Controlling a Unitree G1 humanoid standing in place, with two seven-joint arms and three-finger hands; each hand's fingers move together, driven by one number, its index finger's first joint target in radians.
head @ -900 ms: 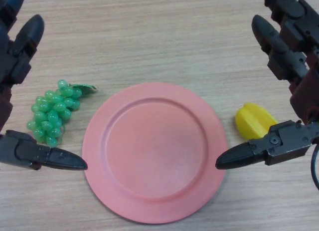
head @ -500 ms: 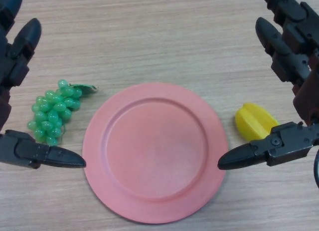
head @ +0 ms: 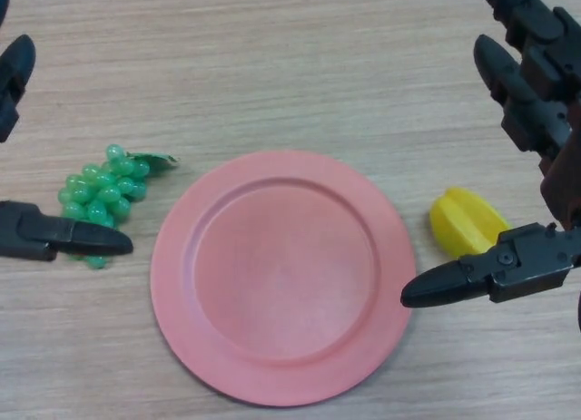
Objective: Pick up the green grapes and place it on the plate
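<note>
My left robot hand (head: 54,237) is spread open, its thumb lying across the lower edge of the green grapes (head: 100,191) on the tabletop (head: 290,66), left of the pink plate (head: 282,277). My right robot hand (head: 508,266) is open too, near a yellow fruit (head: 461,219). Nothing carries readable writing.

Wooden table (head: 272,66): pink plate (head: 282,277) at centre, nothing on it. Green grapes (head: 98,190) left of the plate, apart from its rim, lower berries covered by a finger of the left hand (head: 54,238), fingers spread. Yellow starfruit (head: 465,220) right of the plate, beside the right hand (head: 508,266), fingers spread.
</note>
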